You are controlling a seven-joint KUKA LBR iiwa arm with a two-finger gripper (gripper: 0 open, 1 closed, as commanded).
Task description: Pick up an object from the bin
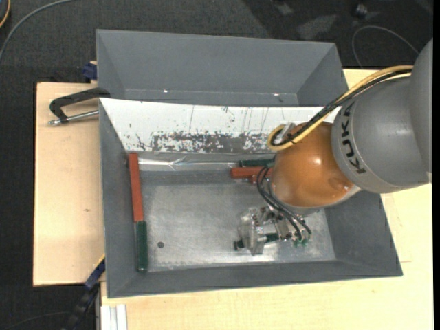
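Over the grey metal bin [206,60] we see the KUKA arm [392,136] reaching in from the bin's right side, its grey bulk covering the bin's right rim. Below it the orange wrist cover [309,174], looped with black and yellow cables, hangs above the right half of the bin's floor.

Along the bin's left wall lies a long stick [139,212], red in its rear part and green toward the bin's front, flat on the floor. At the foot of the bin's back wall, right of centre, lies a shorter red-and-green piece [244,172]; its right end is hidden behind the orange cover.

The gripper [258,238] sits low over the floor in the bin's front right part, well apart from the long stick and nearer to the shorter piece, though not over it. Whether it is wide, narrow or holding something we cannot tell. A dark speck [160,245] rests on the floor in the bin's front left part, near the stick's green end.
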